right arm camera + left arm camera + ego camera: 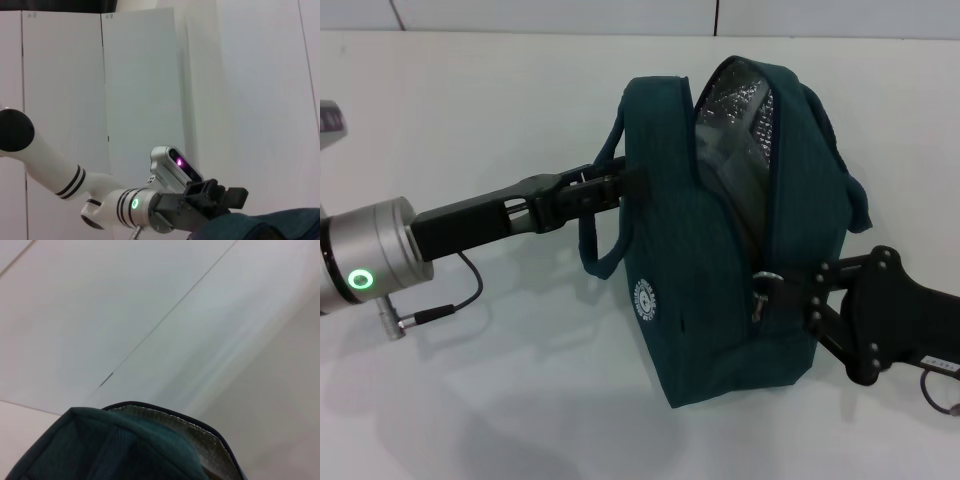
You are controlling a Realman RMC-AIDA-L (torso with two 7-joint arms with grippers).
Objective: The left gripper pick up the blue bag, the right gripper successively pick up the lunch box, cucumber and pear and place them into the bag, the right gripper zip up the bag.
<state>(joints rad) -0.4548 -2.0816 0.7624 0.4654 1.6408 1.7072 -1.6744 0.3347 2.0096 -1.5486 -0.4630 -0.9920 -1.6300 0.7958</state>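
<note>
- The left gripper (610,185) reaches in from the left, its fingers clamped on the blue bag (720,270) at its upper left edge, beside a loop handle (595,250).
- The blue bag stands upright mid-table (470,400) (mouth partly unzipped, silver foil lining (740,105) showing).
- The right gripper (775,285) sits at the bag's right side, fingers pinched narrow on the zipper ring-pull (760,283).

White tabletop (500,400), pale wall panels (140,75) with thin dark seams behind it
</note>
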